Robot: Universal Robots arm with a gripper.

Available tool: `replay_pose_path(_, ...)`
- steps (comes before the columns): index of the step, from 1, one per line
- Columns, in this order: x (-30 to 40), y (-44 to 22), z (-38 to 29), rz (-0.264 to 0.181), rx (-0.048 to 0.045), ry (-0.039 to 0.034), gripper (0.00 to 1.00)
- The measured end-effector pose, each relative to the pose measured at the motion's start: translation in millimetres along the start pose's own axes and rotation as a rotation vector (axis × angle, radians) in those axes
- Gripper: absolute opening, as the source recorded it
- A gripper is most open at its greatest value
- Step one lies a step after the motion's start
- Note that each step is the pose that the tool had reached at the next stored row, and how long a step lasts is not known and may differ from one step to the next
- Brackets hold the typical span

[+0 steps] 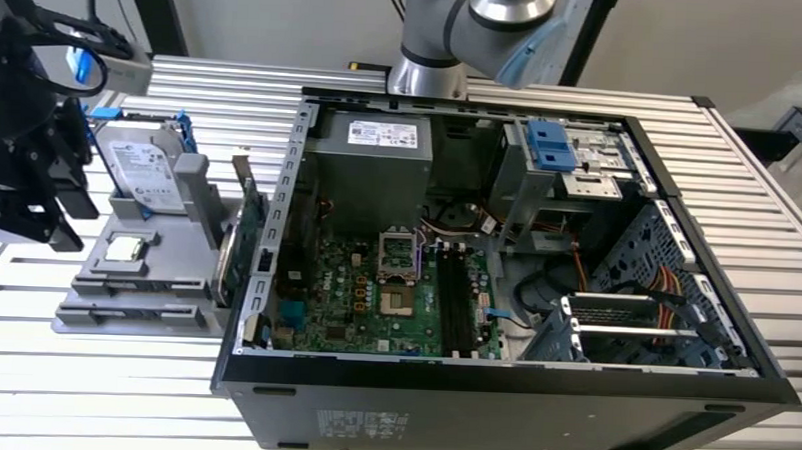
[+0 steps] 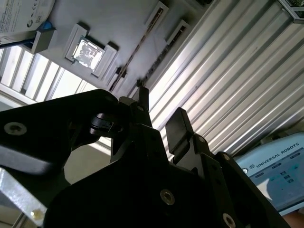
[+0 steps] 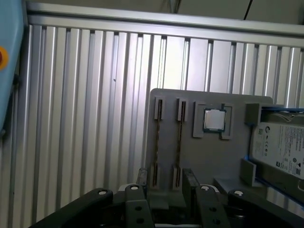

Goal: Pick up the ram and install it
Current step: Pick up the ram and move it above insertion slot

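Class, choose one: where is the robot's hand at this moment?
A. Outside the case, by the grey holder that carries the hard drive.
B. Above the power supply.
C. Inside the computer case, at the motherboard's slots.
A: in the first wrist view the open hand sits at the slotted end of the grey holder, with the hard drive on the same holder.

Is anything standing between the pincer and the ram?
Nothing visible. In the first wrist view the open pincer hangs over the grey holder, where the ram stands on edge in its slot, uncovered.
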State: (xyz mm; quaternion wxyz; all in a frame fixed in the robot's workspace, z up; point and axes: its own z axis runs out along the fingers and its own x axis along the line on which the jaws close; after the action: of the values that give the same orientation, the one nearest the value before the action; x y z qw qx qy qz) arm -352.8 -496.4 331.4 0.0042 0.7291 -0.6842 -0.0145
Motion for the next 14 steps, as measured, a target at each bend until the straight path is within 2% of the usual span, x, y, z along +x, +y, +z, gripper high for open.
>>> replay_pose_path(14, 0.2, -0.5, 9.3, 0.000, 0.0000, 0.0001, 1.00)
